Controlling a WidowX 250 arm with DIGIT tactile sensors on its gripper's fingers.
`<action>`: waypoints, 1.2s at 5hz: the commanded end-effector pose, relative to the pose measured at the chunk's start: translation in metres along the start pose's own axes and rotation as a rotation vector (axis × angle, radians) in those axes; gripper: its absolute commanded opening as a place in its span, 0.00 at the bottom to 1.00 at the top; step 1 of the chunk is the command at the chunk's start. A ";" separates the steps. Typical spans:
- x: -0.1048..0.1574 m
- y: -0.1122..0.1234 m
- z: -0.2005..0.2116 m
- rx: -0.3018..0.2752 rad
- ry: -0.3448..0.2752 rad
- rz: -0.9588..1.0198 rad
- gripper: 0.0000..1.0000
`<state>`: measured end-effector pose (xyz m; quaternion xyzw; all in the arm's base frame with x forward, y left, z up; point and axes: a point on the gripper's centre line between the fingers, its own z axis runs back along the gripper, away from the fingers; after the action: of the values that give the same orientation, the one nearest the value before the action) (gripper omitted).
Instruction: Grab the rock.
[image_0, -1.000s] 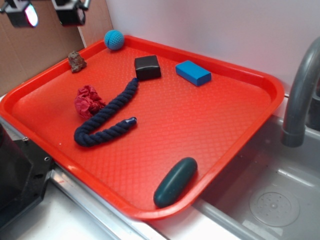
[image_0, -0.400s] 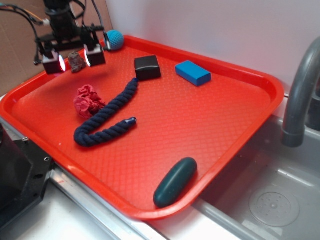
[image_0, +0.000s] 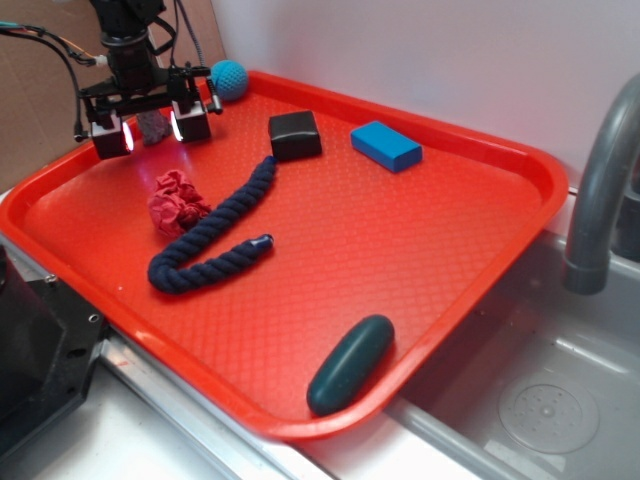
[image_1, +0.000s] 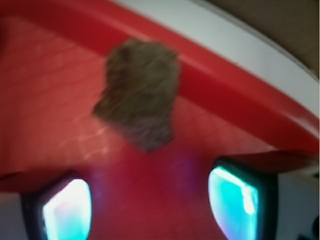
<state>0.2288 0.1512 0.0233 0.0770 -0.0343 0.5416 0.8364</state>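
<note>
Now gripper (image_0: 150, 128) sits at the tray's (image_0: 420, 290) far-left corner, arm coming straight down from the top of the exterior view, cables trailing off to the left. Fingers (image_0: 108, 135) point down, spread wide, one on each side of the rock (image_0: 152, 124); lit pads glow on the inner faces. Nothing held: gaps show between the rock and both fingers. Fingertips are low, near the tray floor, though contact with the floor can't be told.

Wrist view: blurred. Rock (image_1: 140, 92) is centred between the two fingers (image_1: 65, 210), further out than the tips, lying on the tray floor close against the raised rim (image_1: 240, 95). Both pads glow cyan at the bottom corners, well apart from the rock on either side.

Left to right in the exterior view: rock and gripper at the far-left corner; red cloth wad (image_0: 176, 201) just in front of them; teal ball (image_0: 229, 79) at the back rim, just right of the gripper; navy rope (image_0: 215, 235) curving from mid-tray toward the black block (image_0: 295, 134); blue block (image_0: 386, 145) right of the black one; dark green oval (image_0: 351, 363) at the near rim. Grey faucet (image_0: 600, 190) and sink (image_0: 530, 400) at the right, off the tray.
</note>
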 end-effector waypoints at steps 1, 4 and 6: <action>0.019 0.019 0.030 -0.083 -0.061 0.156 1.00; 0.029 0.004 0.020 -0.077 -0.076 0.173 1.00; 0.039 -0.004 0.013 -0.066 -0.067 0.188 1.00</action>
<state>0.2529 0.1766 0.0284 0.0662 -0.0664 0.6112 0.7859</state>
